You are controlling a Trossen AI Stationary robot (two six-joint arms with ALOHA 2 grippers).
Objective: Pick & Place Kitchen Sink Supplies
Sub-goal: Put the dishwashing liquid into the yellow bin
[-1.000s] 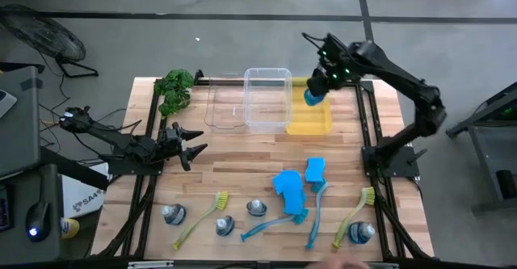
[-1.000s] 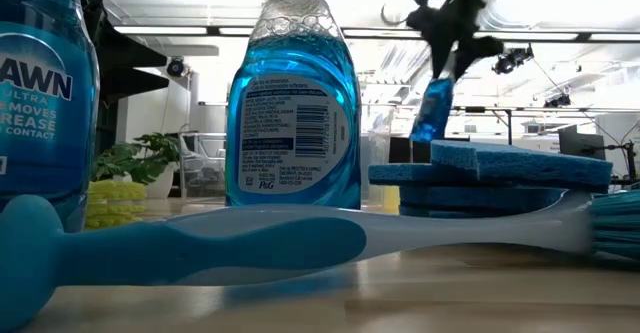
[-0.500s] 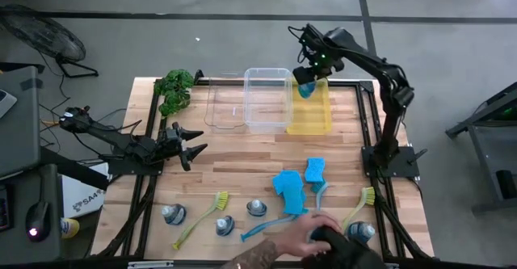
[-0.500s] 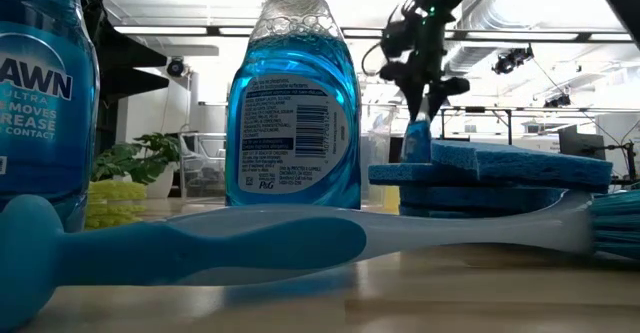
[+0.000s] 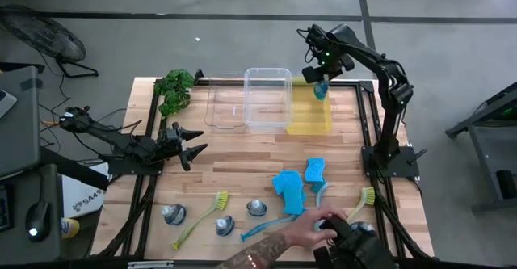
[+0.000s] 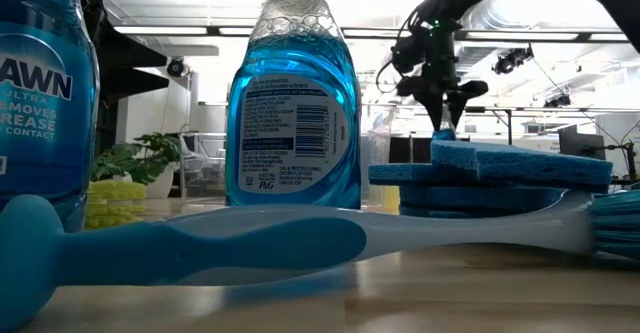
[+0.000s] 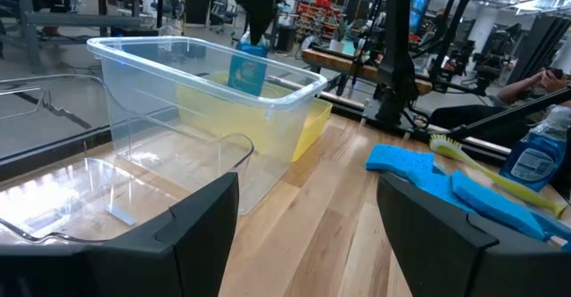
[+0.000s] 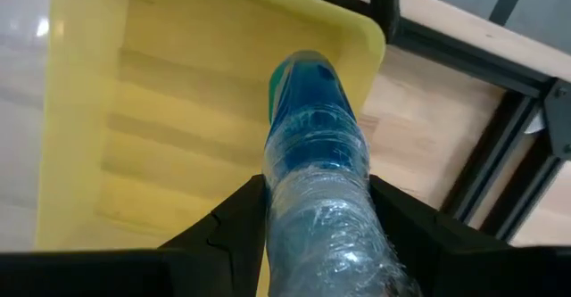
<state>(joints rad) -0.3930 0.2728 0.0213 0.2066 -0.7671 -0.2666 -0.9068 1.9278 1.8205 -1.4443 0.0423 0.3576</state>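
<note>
My right gripper (image 5: pixel 319 78) points down over the far right corner of the yellow bin (image 5: pixel 308 120), shut on a blue-liquid bottle (image 8: pixel 314 145). Through the clear bin, the left wrist view shows that bottle (image 7: pixel 248 65). My left gripper (image 5: pixel 192 145) waits open and level at the table's left, touching nothing. Near the front edge lie blue sponges (image 5: pixel 288 185), blue brushes (image 5: pixel 270 224) and yellow-green brushes (image 5: pixel 202 217). Several more bottles (image 5: pixel 224 225) stand there too. My right gripper pinches the bottle's clear upper part (image 8: pixel 314 210) between its two fingers, coming from above and pointing down. The bottle hangs upright below the fingers, base down, over the yellow bin's floor (image 8: pixel 152 127). I cannot tell whether its base touches the bin.
A clear bin (image 5: pixel 267 99) stands left of the yellow one, with a flat clear tray (image 5: pixel 221 104) beside it and a green plant (image 5: pixel 174 90) at the far left. A person's hand (image 5: pixel 311 229) reaches in over the near right edge by a bottle (image 5: pixel 361 232).
My right gripper has sunk toward the yellow bin with the bottle, swinging toward the table's left and back right over the bin's far end. The bottle has come from tilted to upright. A person's hand has come in at the near edge.
</note>
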